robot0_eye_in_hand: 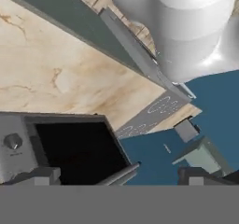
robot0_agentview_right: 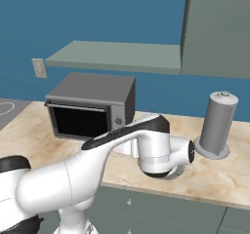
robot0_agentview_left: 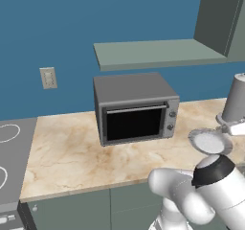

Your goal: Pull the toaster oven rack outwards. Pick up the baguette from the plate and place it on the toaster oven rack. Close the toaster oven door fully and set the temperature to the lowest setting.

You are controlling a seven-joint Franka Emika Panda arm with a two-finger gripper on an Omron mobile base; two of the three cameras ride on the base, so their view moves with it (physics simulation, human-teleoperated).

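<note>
Veined beige marble counter (robot0_agentview_left: 72, 152) under a deep blue wall (robot0_agentview_left: 72, 23), with a grey-green shelf (robot0_agentview_left: 153, 54) overhead and a stovetop (robot0_agentview_left: 12, 157) at the left end. Boxy grey metal toaster oven (robot0_agentview_left: 135, 107) set back near the wall, dark glass toaster oven door (robot0_agentview_left: 134, 123) upright and shut, knobs (robot0_agentview_left: 172, 120) down the right front. Round grey plate (robot0_agentview_left: 209, 142) right of it, pale centre (contents not discernible). Tall grey paper towel roll on a holder just beyond. Gripper (robot0_eye_in_hand: 116, 176) out to the right by the plate, fingertips spread wide, holding nothing.
</note>
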